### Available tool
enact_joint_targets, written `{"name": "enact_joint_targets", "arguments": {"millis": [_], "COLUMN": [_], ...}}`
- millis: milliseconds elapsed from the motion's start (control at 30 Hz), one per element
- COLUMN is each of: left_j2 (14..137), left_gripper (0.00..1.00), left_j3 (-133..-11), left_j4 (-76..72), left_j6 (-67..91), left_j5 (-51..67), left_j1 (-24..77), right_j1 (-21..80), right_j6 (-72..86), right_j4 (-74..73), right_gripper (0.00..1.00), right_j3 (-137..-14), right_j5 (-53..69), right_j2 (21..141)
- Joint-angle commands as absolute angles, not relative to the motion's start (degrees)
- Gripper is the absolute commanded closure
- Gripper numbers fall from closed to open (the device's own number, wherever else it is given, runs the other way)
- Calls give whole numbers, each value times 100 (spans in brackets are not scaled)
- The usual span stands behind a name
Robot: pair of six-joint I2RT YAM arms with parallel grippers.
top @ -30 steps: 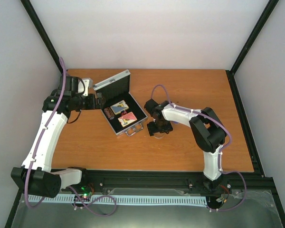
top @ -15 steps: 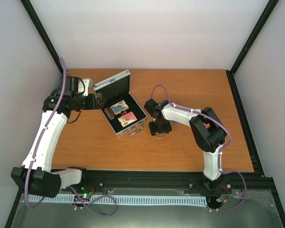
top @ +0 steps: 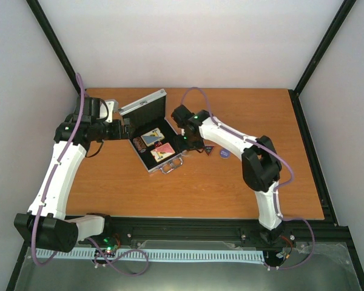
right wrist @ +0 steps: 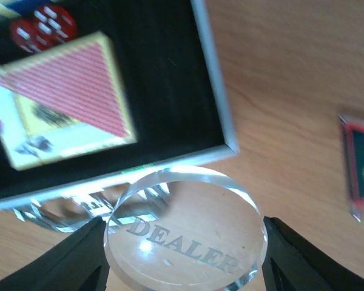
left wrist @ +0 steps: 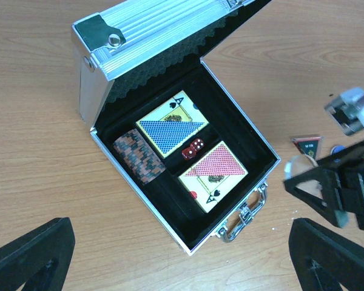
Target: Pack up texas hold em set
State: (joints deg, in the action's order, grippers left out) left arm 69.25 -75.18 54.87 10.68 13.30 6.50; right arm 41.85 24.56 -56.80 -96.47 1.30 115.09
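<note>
The silver ribbed case (top: 168, 159) lies open, lid (left wrist: 151, 30) raised at the back. In its black lining sit a blue-yellow card pack (left wrist: 171, 128), a red card pack (left wrist: 213, 173), a dark chip stack (left wrist: 139, 156) and red dice (left wrist: 193, 147). My right gripper (top: 185, 142) is shut on the clear disc (right wrist: 185, 233), engraved DEALER, and holds it just off the case's handle (left wrist: 246, 217) corner. The disc also shows in the left wrist view (left wrist: 299, 167). My left gripper (top: 125, 129) is open and empty at the case's left side, its fingers (left wrist: 30, 254) wide apart.
A small red-edged triangular token (top: 209, 150) and a small blue disc (top: 224, 154) lie on the wooden table right of the case. The triangle also shows in the right wrist view (right wrist: 361, 163). Black frame rails edge the table.
My right gripper has risen from the table with the clear disc and moved up and left to the case's edge, uncovering the triangular token and blue disc. The left arm has not moved.
</note>
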Motion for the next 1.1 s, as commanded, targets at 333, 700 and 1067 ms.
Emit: {"name": "enact_joint_targets", "arguments": {"millis": [333, 700, 1067], "left_j2": [6870, 6777, 6759], "left_gripper": [0, 0, 0], "left_j3": [-7876, -7818, -7796], "left_j4": [5482, 5494, 5467], "left_j6": [1094, 1112, 1151], "left_j5": [1421, 1486, 1623], "left_j1": [659, 660, 659], "right_j1": [4403, 4518, 4636], "right_j6": [3203, 3763, 3979], "right_j4": [-5087, -4422, -4216], "right_gripper": [53, 53, 27], "right_j3": [-12858, -13495, -13907], "right_j5": [541, 947, 906], "right_j2": [13722, 14460, 14857]}}
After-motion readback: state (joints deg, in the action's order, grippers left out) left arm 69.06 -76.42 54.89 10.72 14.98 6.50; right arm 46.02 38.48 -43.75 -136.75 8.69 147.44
